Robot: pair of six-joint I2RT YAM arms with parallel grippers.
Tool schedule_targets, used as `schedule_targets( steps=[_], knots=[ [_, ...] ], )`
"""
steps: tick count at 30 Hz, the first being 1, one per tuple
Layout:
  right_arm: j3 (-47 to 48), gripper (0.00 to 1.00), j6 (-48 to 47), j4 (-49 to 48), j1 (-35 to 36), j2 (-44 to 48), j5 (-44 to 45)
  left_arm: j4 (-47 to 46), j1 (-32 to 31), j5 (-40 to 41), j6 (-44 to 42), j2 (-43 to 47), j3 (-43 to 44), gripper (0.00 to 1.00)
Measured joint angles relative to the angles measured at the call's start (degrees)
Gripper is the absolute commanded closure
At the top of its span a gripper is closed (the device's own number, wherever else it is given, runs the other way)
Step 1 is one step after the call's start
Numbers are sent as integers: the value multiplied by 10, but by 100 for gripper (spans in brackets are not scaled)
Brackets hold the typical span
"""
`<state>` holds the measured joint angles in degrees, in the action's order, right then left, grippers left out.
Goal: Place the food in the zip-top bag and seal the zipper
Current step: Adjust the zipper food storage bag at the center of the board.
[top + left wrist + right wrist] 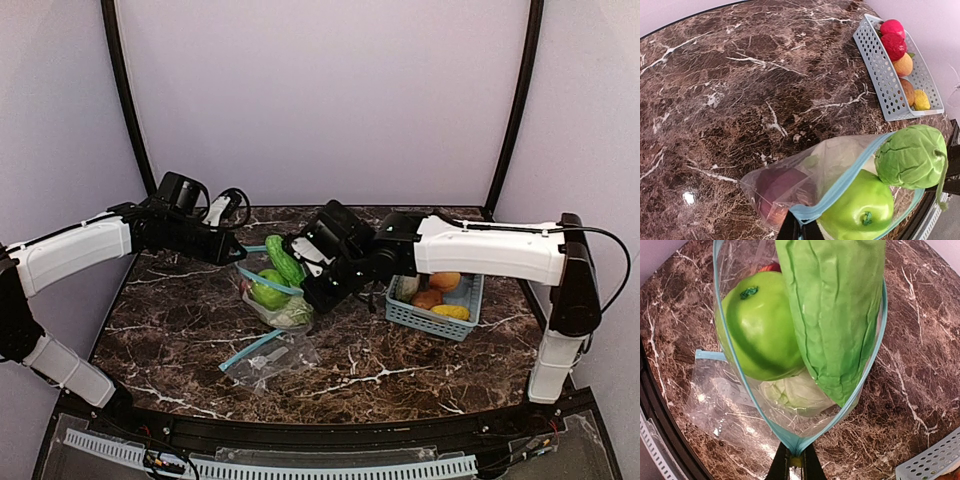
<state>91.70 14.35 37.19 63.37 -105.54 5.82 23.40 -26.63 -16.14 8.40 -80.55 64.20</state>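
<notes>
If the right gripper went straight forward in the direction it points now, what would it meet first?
The right gripper is shut on the zip-top bag rim; straight ahead, inside the bag, it would likely meet the pale leafy vegetable first, though depth is unclear.

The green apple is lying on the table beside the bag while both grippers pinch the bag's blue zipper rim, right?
Not quite. The green apple is inside the zip-top bag, within the blue zipper rim, not on the table beside it; the right wrist view shows this. The left gripper and right gripper do both pinch that rim.
</notes>
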Motion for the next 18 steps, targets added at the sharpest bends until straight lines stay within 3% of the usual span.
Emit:
schedule_targets(
  steps=[3, 10, 14, 18],
  knots=[
    [-18, 100, -9, 0, 0, 0, -5, -4, 0, -27, -7, 0, -1, 88],
    [-27, 100, -25, -12, 0, 0, -23, -10, 0, -41, -35, 12, -2, 44],
    [-28, 100, -30, -17, 0, 0, -31, -16, 0, -27, -49, 63, -2, 38],
    [-34, 100, -34, -28, 0, 3, -37, -33, -2, -32, -44, 117, -2, 40]
  ],
)
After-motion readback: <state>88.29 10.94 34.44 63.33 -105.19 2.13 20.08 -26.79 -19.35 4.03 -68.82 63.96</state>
